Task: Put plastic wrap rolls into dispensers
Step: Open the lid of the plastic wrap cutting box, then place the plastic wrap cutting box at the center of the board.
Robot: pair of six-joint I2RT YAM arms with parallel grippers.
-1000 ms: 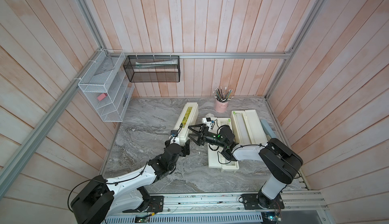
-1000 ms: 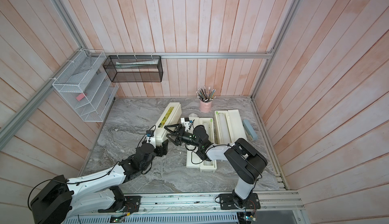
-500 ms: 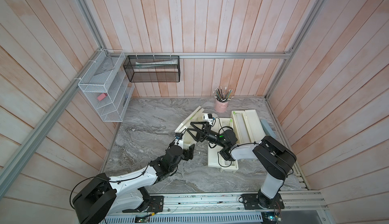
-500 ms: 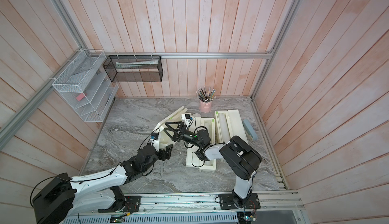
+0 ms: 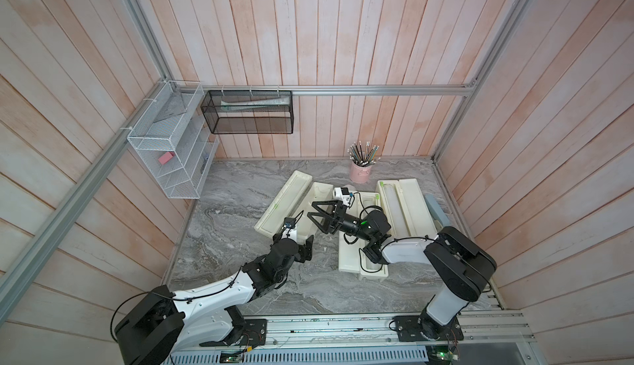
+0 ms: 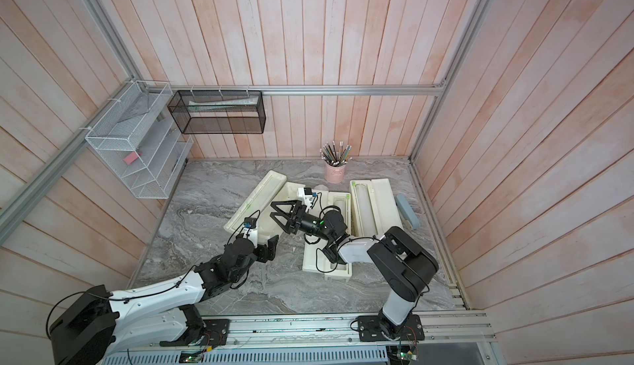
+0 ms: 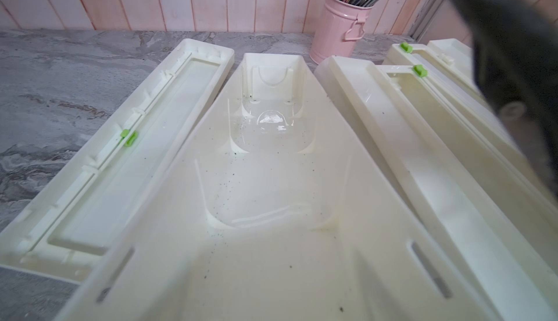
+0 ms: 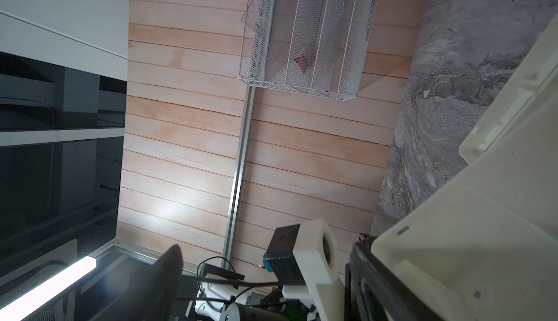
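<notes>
Three cream dispensers lie on the marble table. The left dispenser's lid [image 5: 283,202] lies flat, opened to the left. Its tray [image 7: 271,168] is empty. My left gripper [image 5: 302,243] stands wide around the tray's near end, with one finger [image 6: 272,243] against the right wall. My right gripper [image 5: 317,214] hangs open just over that tray [image 6: 271,215], rolled on its side. In the right wrist view its fingertips [image 8: 173,253] have nothing between them. The middle dispenser [image 5: 348,253] lies under the right arm. In the right dispenser [image 5: 411,205], which is open, lies a translucent plastic wrap roll [image 5: 389,205].
A pink pencil cup [image 5: 360,171] stands at the back. Against the right wall sits a grey-blue stapler-like object [image 5: 434,209]. A white wire shelf [image 5: 171,154] and a black mesh basket [image 5: 247,112] hang on the walls above the table.
The left dispenser's lid has swung up and over and now lies flat on the left. My right gripper rose with it, then drew back over the tray. The left gripper stayed put.
</notes>
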